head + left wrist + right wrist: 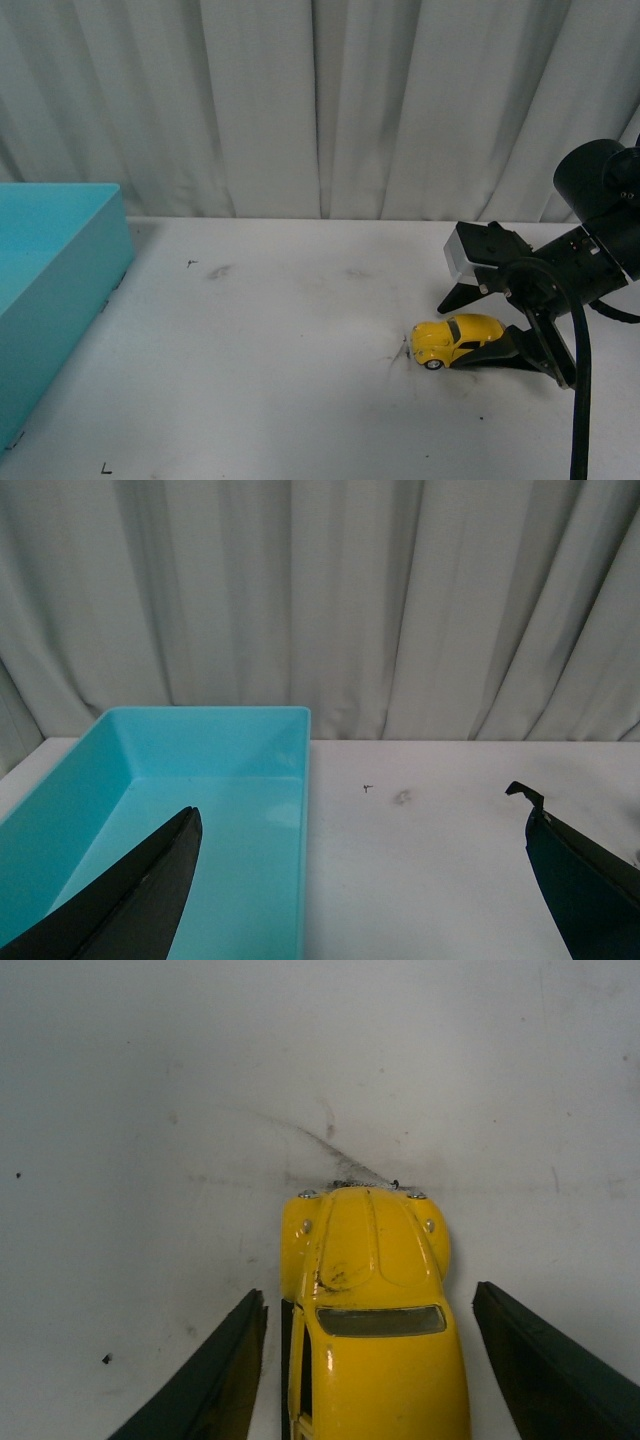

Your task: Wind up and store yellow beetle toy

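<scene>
While the right hand (pixel 370 1295) straddles the yellow beetle toy (pixel 457 340), its fingers (pixel 215 1380) stand released.
Toy sits on the bench (pixel 280 340), lower right of front frame; left hand (pixel 352 802) spread wide near teal bin (pixel 305 780).

Right gripper (pixel 449 337) around yellow beetle toy (pixel 458 339)

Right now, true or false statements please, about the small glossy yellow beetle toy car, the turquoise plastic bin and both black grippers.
1. The yellow beetle toy car lies in the turquoise plastic bin. False: it stands on the white table.
2. The right gripper is open, one finger each side of the toy. True.
3. The left gripper grips the toy. False: it is open and empty.
4. The visible part of the bin holds nothing. True.
</scene>
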Action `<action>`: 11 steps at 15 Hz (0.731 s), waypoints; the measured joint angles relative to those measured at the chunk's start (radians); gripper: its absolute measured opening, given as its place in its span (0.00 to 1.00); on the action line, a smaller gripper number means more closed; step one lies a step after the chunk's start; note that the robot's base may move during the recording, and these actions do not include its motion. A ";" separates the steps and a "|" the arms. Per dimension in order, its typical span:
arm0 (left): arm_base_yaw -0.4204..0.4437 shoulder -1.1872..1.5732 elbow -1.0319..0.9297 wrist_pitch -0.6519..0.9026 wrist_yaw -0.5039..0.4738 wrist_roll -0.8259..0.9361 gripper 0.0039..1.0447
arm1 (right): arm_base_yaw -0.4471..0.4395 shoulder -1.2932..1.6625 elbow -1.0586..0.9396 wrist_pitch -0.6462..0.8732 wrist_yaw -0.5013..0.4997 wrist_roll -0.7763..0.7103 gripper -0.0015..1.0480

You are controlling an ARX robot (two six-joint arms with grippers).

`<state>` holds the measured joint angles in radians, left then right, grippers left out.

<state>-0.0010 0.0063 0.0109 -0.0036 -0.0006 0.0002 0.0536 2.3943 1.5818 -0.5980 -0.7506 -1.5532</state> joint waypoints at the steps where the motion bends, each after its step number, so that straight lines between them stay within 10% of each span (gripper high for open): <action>1: 0.000 0.000 0.000 0.000 0.000 0.000 0.94 | 0.000 0.000 0.000 0.002 -0.001 0.000 0.54; 3: 0.000 0.000 0.000 0.000 0.000 0.000 0.94 | 0.000 0.000 -0.002 0.005 -0.011 0.000 0.37; 11: 0.000 0.000 0.000 0.000 0.000 0.000 0.94 | -0.031 0.000 -0.021 0.004 -0.044 -0.001 0.32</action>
<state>-0.0010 0.0063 0.0109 -0.0036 -0.0006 0.0002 0.0223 2.3939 1.5608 -0.5938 -0.7944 -1.5539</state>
